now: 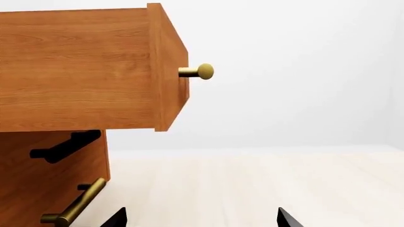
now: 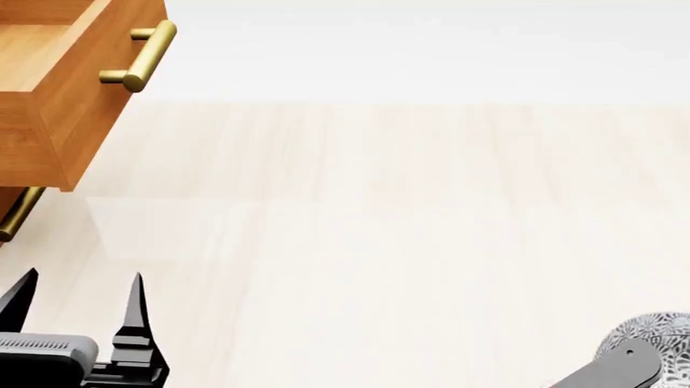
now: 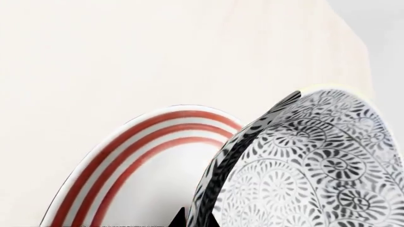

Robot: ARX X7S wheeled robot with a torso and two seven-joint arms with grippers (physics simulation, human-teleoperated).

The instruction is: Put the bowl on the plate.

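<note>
The right pincer (image 3: 252, 156) grips the rim of the deep round bowl (image 3: 315, 165) with grey-black lace flowers, holding it beside and partly before the flat white plate (image 3: 145, 156) with red rings, while the left pincer (image 2: 77, 295) stands open over the pale wooden table (image 2: 377, 226).

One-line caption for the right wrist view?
Right tool grips the patterned bowl by its rim beside the red-ringed plate.
</note>
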